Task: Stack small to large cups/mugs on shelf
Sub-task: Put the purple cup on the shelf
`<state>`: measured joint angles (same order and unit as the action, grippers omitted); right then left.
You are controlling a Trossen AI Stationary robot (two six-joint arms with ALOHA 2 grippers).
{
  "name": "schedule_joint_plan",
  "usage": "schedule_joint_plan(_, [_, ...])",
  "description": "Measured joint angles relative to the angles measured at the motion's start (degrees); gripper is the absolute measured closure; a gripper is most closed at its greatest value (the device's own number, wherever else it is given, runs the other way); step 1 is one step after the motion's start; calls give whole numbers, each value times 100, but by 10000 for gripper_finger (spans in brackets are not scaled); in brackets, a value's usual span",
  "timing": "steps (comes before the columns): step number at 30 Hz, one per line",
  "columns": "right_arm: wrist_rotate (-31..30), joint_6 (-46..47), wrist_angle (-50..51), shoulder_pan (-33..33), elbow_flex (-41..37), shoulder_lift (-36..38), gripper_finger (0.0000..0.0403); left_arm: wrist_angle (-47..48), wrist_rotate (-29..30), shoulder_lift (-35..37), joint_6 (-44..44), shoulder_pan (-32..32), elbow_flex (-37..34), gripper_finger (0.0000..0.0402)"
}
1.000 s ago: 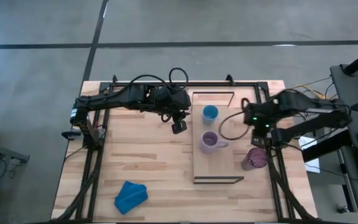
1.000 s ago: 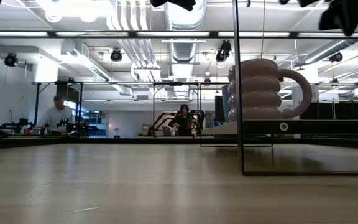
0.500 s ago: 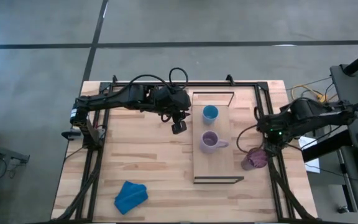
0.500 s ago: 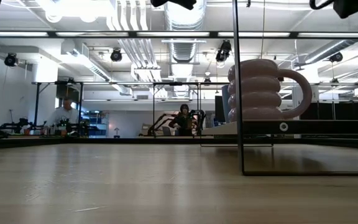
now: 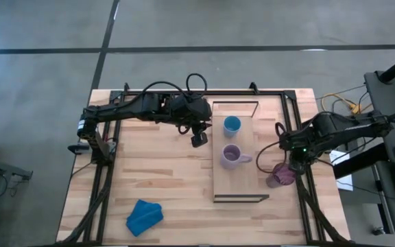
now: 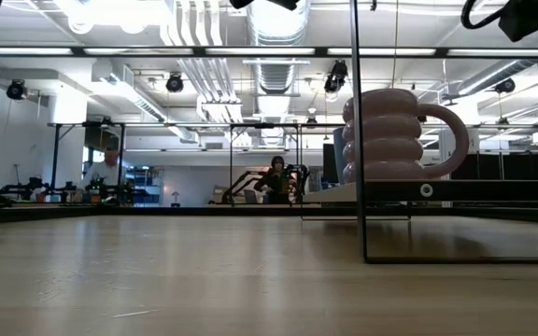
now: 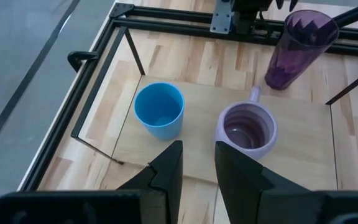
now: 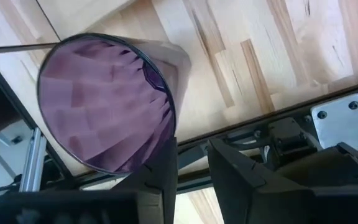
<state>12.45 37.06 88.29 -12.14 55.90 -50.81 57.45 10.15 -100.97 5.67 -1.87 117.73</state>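
The shelf (image 5: 242, 180) lies on the table right of centre. The small blue cup (image 5: 232, 125) stands upright on its far part, and the lilac mug (image 5: 231, 156) stands upright at its middle, handle toward the right; both show in the left wrist view (image 7: 160, 111) (image 7: 247, 129). The dark purple cup (image 5: 280, 176) stands upright on the tabletop just right of the shelf. My right gripper (image 5: 295, 163) is open just above it, one finger (image 8: 164, 163) by its rim (image 8: 166, 93). My left gripper (image 5: 197, 139) hangs open and empty left of the shelf. My right gripper comes at the purple cup from above, with one finger (image 8: 164, 163) over the rim's edge (image 8: 160, 140) and the other outside the cup. I cannot tell whether it touches the cup.
A crumpled blue cloth (image 5: 145, 215) lies near the table's front left. Dark frame rails run along the table's left and right sides (image 5: 101, 178) (image 5: 306, 192). The shelf's thin metal ends (image 5: 241, 199) rise at its near and far ends.
My right gripper has drawn back from the shelf's right side toward the table's right and near edges, and now hangs over the purple cup. The cups and the left arm have kept still.
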Motion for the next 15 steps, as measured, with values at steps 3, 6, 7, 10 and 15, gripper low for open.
schedule_joint_plan(3, [1, 20, -76, 0, -2, 0, 319, 0, 0, 0, 2, 0, 0, 322])
schedule_joint_plan(6, [13, 102, -69, 0, -2, 2, 319, 0, 1, 0, 4, 0, 0, 322])
schedule_joint_plan(7, [24, 151, -71, 0, -2, 2, 319, 0, 1, 0, 6, 0, 0, 322])
schedule_joint_plan(10, [198, 266, -75, 2, -2, 2, 319, 0, 2, 0, 15, 0, 0, 322])
schedule_joint_plan(15, [417, 302, -191, 0, -9, 0, 319, 0, 2, -2, 15, 0, 0, 322])
